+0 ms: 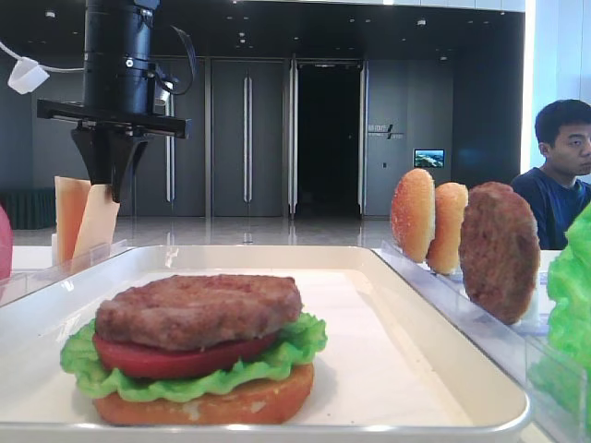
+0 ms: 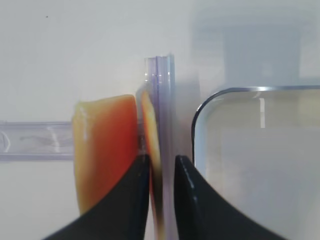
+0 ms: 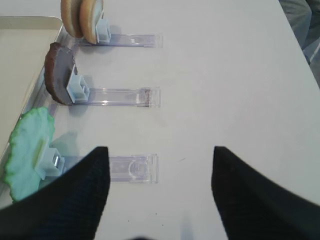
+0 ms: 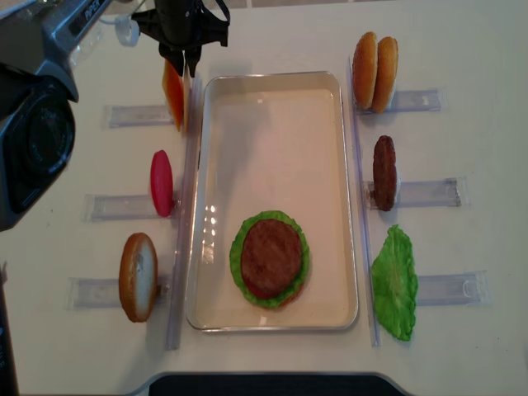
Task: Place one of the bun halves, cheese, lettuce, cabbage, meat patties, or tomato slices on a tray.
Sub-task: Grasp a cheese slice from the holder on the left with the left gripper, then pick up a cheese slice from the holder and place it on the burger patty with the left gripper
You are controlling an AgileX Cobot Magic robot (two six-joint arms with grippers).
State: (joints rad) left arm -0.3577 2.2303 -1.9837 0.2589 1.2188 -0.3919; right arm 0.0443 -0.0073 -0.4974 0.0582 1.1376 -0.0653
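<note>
Two cheese slices (image 4: 173, 95) stand upright in a clear rack left of the tray (image 4: 272, 77). My left gripper (image 2: 161, 162) comes down on them from above. Its jaws are drawn in narrowly around the thin edge of the cheese slice (image 2: 150, 125) nearest the tray, and the other cheese slice (image 2: 102, 150) stands outside the left finger. On the tray lies a stack of bun half, lettuce, tomato slice and meat patty (image 1: 199, 309). My right gripper (image 3: 160, 150) hangs open over bare table, holding nothing.
Left of the tray stand a tomato slice (image 4: 162, 183) and a bun half (image 4: 138, 276) in racks. On the right are two bun halves (image 4: 375, 60), a meat patty (image 4: 384, 173) and a lettuce leaf (image 4: 394, 283). A person (image 1: 563, 161) sits behind.
</note>
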